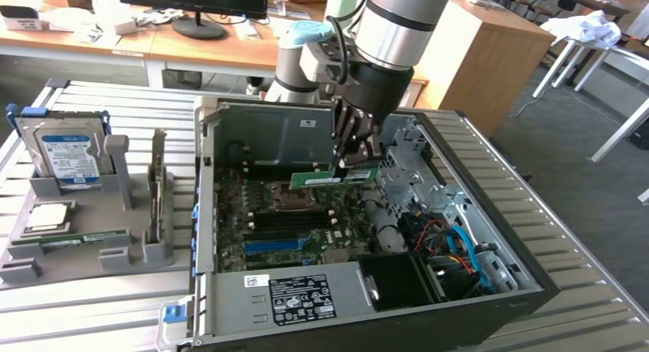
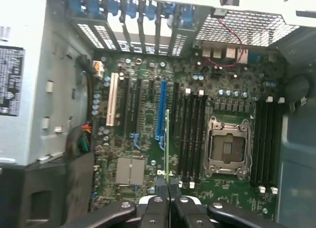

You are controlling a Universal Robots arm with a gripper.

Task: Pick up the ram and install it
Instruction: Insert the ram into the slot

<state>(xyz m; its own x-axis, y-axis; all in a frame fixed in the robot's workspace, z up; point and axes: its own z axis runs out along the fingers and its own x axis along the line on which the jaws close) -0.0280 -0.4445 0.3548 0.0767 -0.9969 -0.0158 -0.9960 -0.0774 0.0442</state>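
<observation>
The ram [image 1: 322, 179] is a thin green stick, and my gripper [image 1: 355, 163] is shut on its upper edge. It hangs level, a little above the motherboard [image 1: 266, 229] inside the open computer case [image 1: 206, 215]. In the wrist view the ram [image 2: 167, 144] shows edge-on as a narrow green line rising from my gripper [image 2: 168, 191]. It hovers between the blue card slot [image 2: 161, 109] and a bank of black memory slots [image 2: 190, 136]. The open processor socket [image 2: 226, 149] lies past those slots, with a second slot bank [image 2: 266, 139] beyond it.
A grey holder [image 1: 132, 253] at the exterior view's left carries a hard drive [image 1: 69, 154], a square processor chip [image 1: 49, 217] and a green stick [image 1: 76, 239]. The power supply [image 1: 294, 299] and loose cables [image 1: 457, 245] fill the near end of the case.
</observation>
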